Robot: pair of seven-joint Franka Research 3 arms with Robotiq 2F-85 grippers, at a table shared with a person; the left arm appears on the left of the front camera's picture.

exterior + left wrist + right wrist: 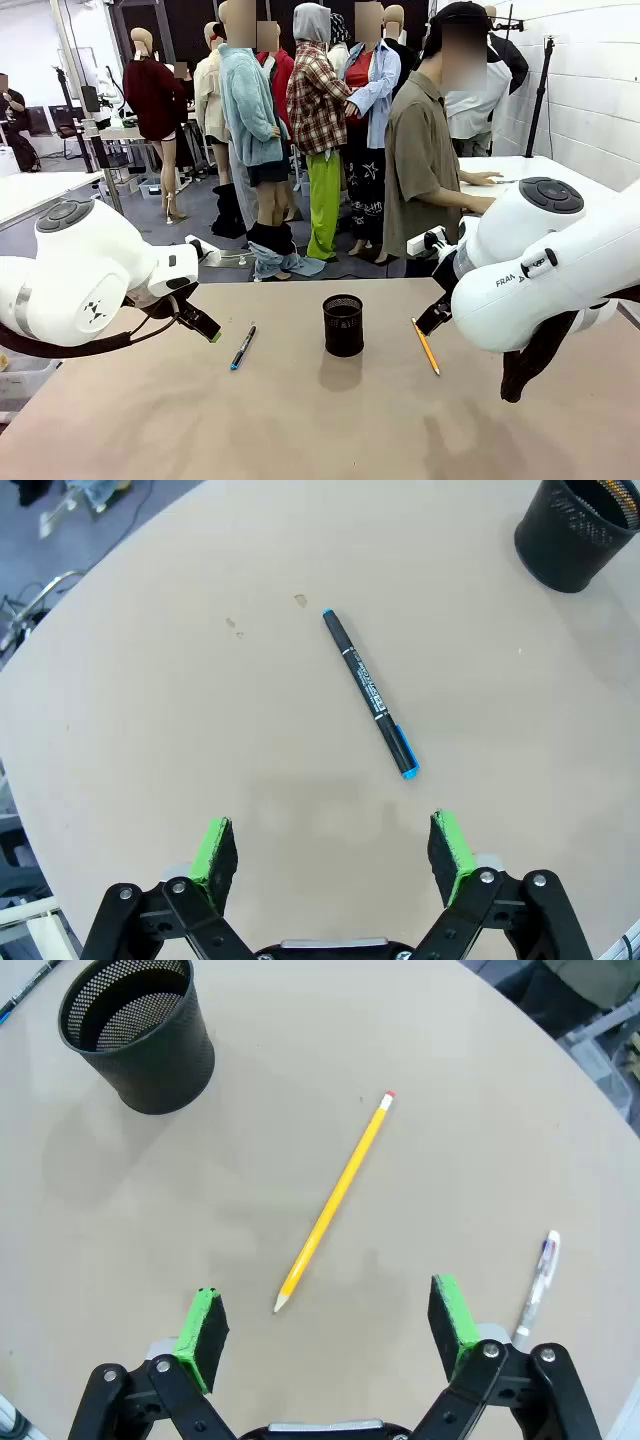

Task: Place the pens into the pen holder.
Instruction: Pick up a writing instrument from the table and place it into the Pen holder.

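Left wrist view: our left gripper (333, 846) hangs spread and empty, lined up for a grab on the dark pen (369, 692) just ahead. Our right gripper (327, 1325), spread too, frames the yellow pencil (335, 1200). Farther off, the pen holder (160, 1070) stands upright between the two, handy for either drop.

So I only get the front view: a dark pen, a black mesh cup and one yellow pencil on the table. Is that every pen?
Observer: No. The right wrist view shows a white pen lying close by the right gripper, to the right of the pencil.
Visitor: Is that gripper holding anything?
Observer: No, it is open and empty; the pencil's sharpened tip points toward it.
Visitor: And the left one?
Observer: Open too. The left gripper hovers with the dark pen lying ahead of it, longer blue end nearest.
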